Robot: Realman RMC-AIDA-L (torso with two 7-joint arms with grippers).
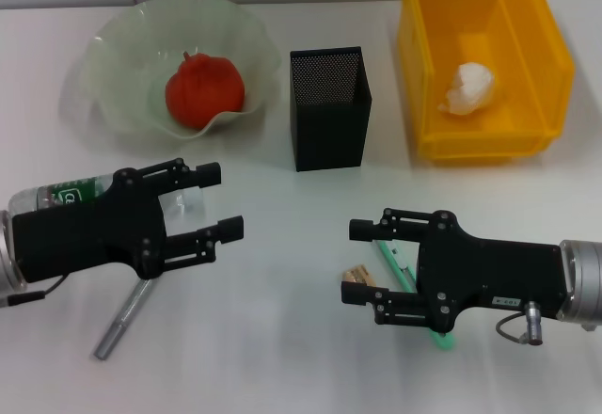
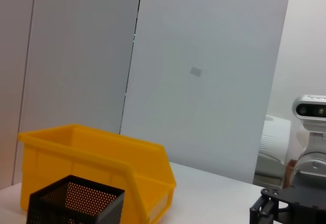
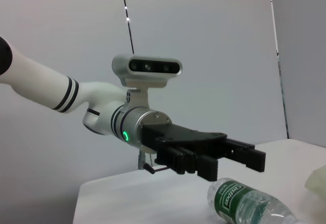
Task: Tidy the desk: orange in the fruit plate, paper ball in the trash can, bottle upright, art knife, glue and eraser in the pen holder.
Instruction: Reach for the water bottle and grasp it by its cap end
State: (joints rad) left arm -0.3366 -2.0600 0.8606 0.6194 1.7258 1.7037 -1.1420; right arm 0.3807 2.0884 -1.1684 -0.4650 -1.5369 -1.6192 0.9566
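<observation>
The bottle [image 1: 58, 194] lies flat on the bench [image 1: 282, 339], its long side running left to right, mostly hidden under the left claw [image 1: 212, 202], whose fingers are apart above it, while the right claw [image 1: 357, 262] hangs open above the eraser [image 1: 356, 274].

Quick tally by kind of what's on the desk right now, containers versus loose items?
Containers: 3 (fruit plate, pen holder, trash can)
Items already placed: 2 (orange, paper ball)
Items loose on desk: 4 (bottle, eraser, grey pen-like tool, green tool)
Total: 9
</observation>
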